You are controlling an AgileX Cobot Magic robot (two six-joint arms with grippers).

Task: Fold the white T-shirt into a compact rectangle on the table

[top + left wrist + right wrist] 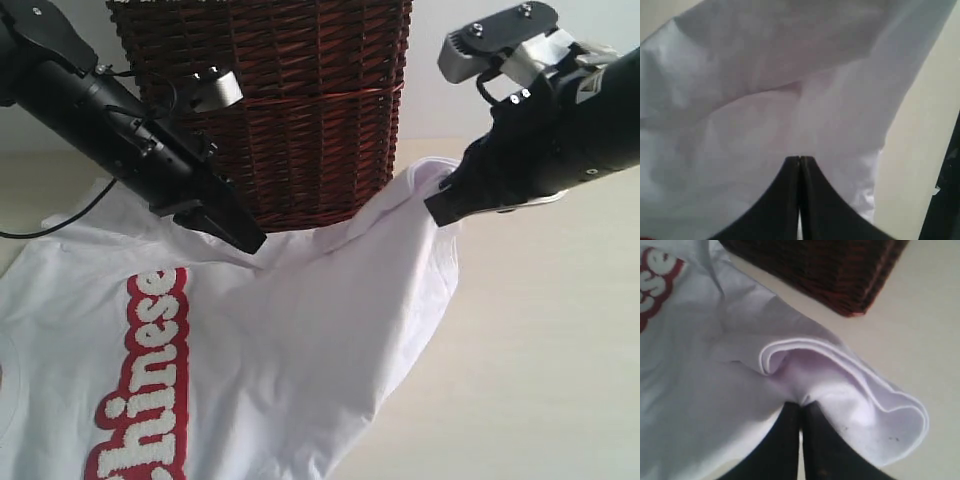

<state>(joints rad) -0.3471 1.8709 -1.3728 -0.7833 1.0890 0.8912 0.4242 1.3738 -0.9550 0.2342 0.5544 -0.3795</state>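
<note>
A white T-shirt (300, 350) with red-outlined lettering lay across the lower left of a pale table (560, 380). The left gripper (250, 240), at centre, had its jaws pressed together on nothing, above the shirt. The right gripper (440, 205), at upper right, pinched a lifted corner. A wicker basket (300, 100) stood behind.

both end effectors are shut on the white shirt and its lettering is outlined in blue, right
No: the lettering on the shirt is outlined in red, not blue, as the exterior view shows. Only the right gripper is shut on the shirt; the left is shut on nothing, above it.
</note>
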